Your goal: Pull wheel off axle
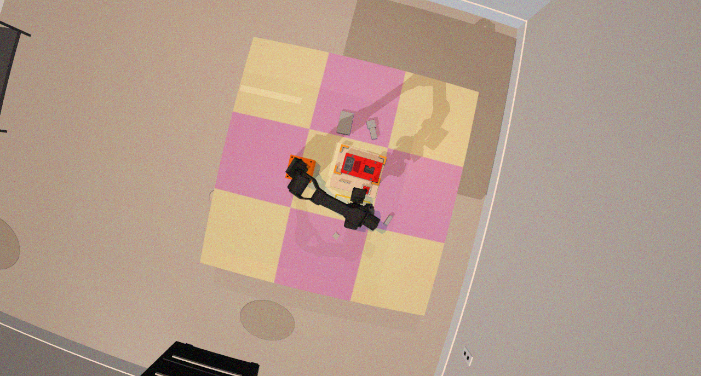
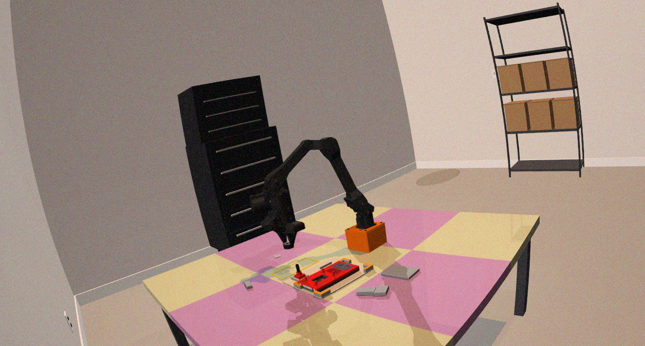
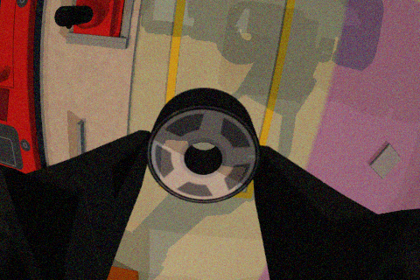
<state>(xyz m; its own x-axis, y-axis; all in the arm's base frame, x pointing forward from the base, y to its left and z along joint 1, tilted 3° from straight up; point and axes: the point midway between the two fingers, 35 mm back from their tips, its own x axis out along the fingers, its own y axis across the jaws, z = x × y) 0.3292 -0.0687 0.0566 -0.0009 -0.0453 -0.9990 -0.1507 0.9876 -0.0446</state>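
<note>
Axle [image 3: 73, 16]: at the left of my wrist view, a bare black peg on its red mount [image 3: 101, 13]. Nothing sits on it, so I judge the pull-off step is done.

Marked area [image 3: 178, 47]: a yellow-outlined rectangle on the desk [image 3: 374, 87], just right of the axle mount. It is where the wheel must end up, which I judge is why I hang near it.

Wheel [image 3: 203, 154]: black tyre, grey spoked hub, facing my wrist camera. It is up in the air, overlapping the near edge of the yellow outline.

Hand [image 3: 203, 160]: clenched on the wheel, one dark finger pressing each side of the tyre. The wheel sits right at my fingertips, centred between them.

Height: from the outside view my hand [image 2: 287, 243] is raised well above the desk [image 2: 477, 235].
</note>
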